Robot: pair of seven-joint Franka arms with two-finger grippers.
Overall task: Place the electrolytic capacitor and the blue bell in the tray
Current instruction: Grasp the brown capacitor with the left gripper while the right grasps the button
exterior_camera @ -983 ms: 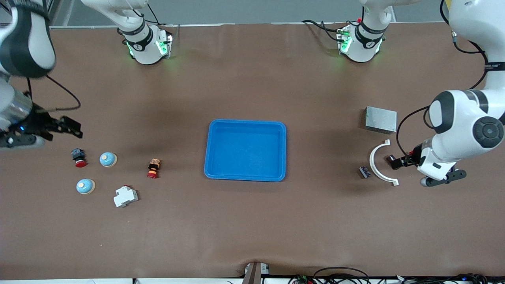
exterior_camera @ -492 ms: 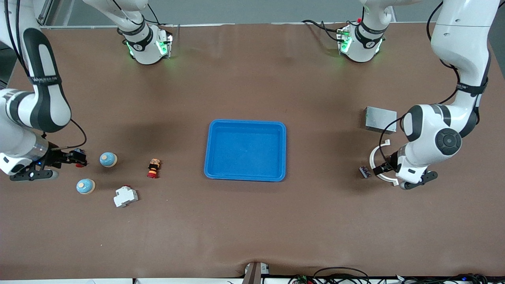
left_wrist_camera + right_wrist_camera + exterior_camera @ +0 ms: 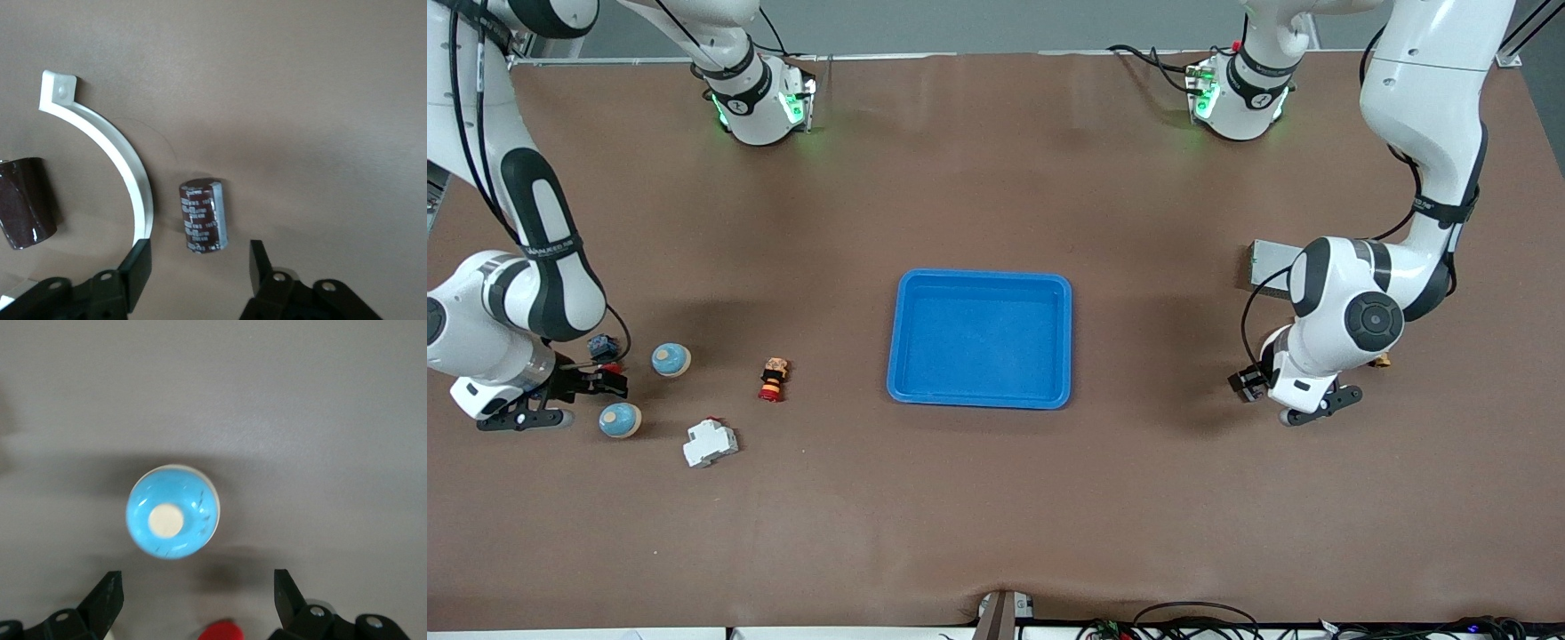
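Note:
The bright-blue tray [image 3: 979, 339] lies at mid-table with nothing in it. A dark brown electrolytic capacitor [image 3: 203, 215] lies on its side on the table, just ahead of my left gripper [image 3: 198, 263], whose jaws stand open to either side with nothing between them. In the front view that left gripper [image 3: 1247, 382] hangs low over the capacitor and hides it. Two blue bells [image 3: 670, 359] [image 3: 620, 420] stand at the right arm's end. My right gripper [image 3: 596, 384] is low beside them, open, with one blue bell [image 3: 173, 512] just ahead of its fingertips.
A white curved bracket [image 3: 127, 167] lies beside the capacitor, with another dark cylinder [image 3: 25, 202] past it. A grey metal box [image 3: 1267, 263] sits by the left arm. A red push button [image 3: 603, 348], a red-and-yellow button [image 3: 774, 380] and a white breaker [image 3: 710, 442] lie near the bells.
The left gripper has slid toward the tray, off the white bracket and over the capacitor, its jaws narrowing. The right gripper has come down and forward to sit between the two bells.

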